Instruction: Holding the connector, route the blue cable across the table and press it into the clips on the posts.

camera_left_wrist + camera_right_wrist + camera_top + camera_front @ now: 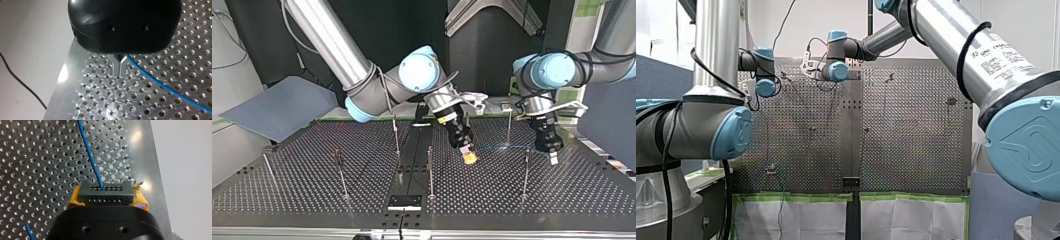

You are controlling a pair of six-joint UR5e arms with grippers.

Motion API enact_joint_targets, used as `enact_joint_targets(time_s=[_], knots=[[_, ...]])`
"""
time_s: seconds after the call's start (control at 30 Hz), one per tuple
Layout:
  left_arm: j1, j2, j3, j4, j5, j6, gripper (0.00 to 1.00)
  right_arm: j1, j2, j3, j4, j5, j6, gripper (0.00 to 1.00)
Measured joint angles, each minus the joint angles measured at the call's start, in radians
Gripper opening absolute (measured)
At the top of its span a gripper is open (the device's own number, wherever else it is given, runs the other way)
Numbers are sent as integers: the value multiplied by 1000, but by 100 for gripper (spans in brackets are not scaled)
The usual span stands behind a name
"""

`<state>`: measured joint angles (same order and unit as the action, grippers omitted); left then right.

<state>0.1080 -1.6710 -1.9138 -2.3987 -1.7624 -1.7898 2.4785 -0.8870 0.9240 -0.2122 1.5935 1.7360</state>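
the perforated table (312,192) showed in every view, a metal surface dotted with holes. my right arm (337,45) came in from the top view's upper left and reached past the middle. my left arm (557,70) came in from the upper right. both pointed their tools down at the table.

my right gripper (469,159) hung just above the surface near the table's middle. my left gripper (553,159) hung low toward the top view's right, apart from it, with a thin post between them in that view. more upright posts (430,172) stood scattered over the table. their clips were too small to make out.

in the right wrist view the yellow pads (74,198) were clamped on the two ends of the connector (105,192), a black block with two rows of small holes, held just over the table near its edge. the blue cable (87,152) left the connector's upper row and ran away ahead of the gripper over the holes. in the top view it showed only as a faint blue line toward my left gripper.

in the left wrist view the metal fingers (115,68) stood drawn together, only a thin slit between their tips, just above the table. the cable came out right beside their base and ran off across the surface. i could not tell whether it was pinched between them.
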Motion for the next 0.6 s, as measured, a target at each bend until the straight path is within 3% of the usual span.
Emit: enact_joint_targets(time_s=[0.3,0.6], knots=[[5,-54,47,21,48,-11,0,-16,2,-25,10,18,1,0],[15,-77,59,32,54,-35,0,-26,2,-54,26,40,-1,0]])
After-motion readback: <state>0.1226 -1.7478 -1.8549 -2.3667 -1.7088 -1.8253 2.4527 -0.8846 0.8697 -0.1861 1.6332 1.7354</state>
